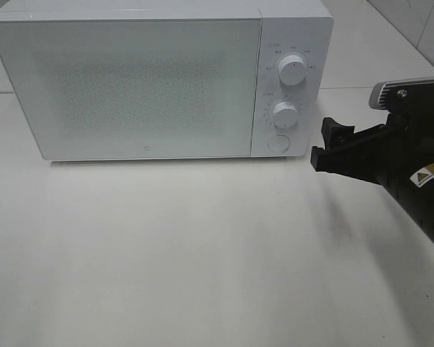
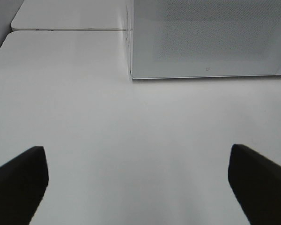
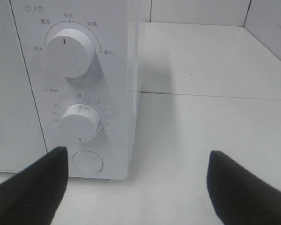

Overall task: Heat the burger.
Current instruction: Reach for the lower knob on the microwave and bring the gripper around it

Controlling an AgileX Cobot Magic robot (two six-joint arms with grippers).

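Nearest the high camera, the black right arm point(image 1: 419, 181) reaches in from the right edge and carries a small yellow warning label point(image 1: 428, 175) whose print is too small to read. Its right gripper point(image 1: 322, 143) hangs just beside the control panel of a white microwave point(image 1: 130, 79), level with the lower knob point(image 1: 283, 113) and apart from it. The jaws are spread wide with nothing between them.

In the right wrist view the panel writing is clear. Above the upper knob point(image 3: 69, 51) is 火力, and around it run 低火, 解冻, 中火, 中高 and 高火; the knob's red mark points close to 中火. The lower knob is ringed with timer numbers starting from 0 at the top. A round button point(image 3: 87, 161) sits under it.

A tiny logo point(image 2: 207, 69) at the foot of the door cannot be read.

Over the bare white counter point(image 1: 202, 253), the left gripper point(image 2: 136, 151) is also spread wide and empty, facing the microwave's front left corner.

The speckled microwave door is shut and hides the inside, so I cannot tell where the burger is.
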